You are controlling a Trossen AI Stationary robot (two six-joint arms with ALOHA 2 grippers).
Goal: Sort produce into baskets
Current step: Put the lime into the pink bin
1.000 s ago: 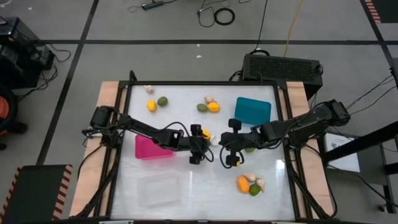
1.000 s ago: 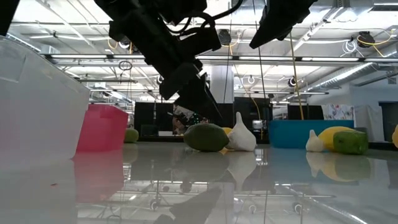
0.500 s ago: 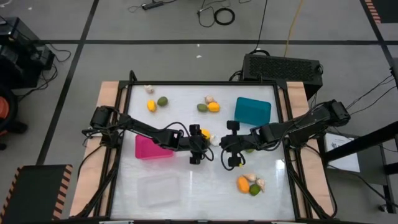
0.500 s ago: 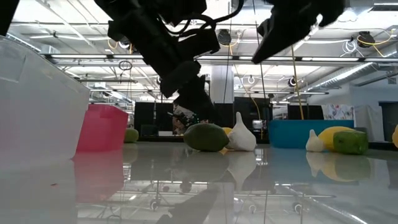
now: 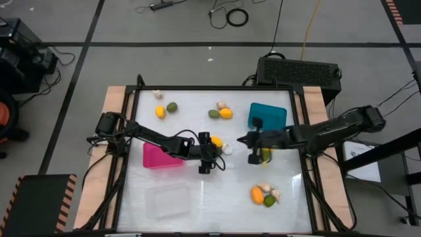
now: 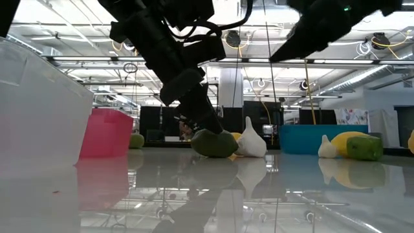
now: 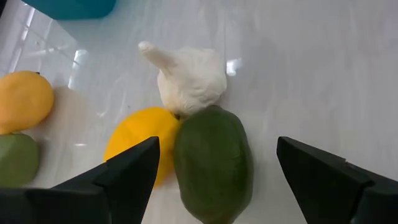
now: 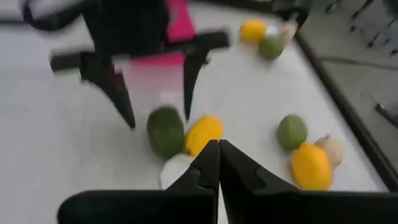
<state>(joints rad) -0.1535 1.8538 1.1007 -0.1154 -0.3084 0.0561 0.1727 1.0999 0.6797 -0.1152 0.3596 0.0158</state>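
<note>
L gripper (image 7: 214, 180) is hovering low over the table centre w/ fingers spread wide, straddling an olive-green fruit (image 7: 213, 163) lying between them, not yet pinched. Just ahead of the fingertips, a yellow fruit (image 7: 138, 138) and a garlic bulb (image 7: 189, 78) are touching the green one. The pink basket (image 5: 160, 157) is sitting close behind the L gripper, beside its forearm; the clear basket (image 5: 167, 199) is lying nearer the front edge. Judgement: the step in hand appears to be the pick of the green fruit; next move is calling for closing on it w/o dragging its two neighbours, then lifting. R gripper (image 8: 217, 158) is hanging above the table w/ fingers pressed together, carrying nothing, pointing toward the same cluster; the teal basket (image 5: 268, 116) is sitting just beside it.
</note>
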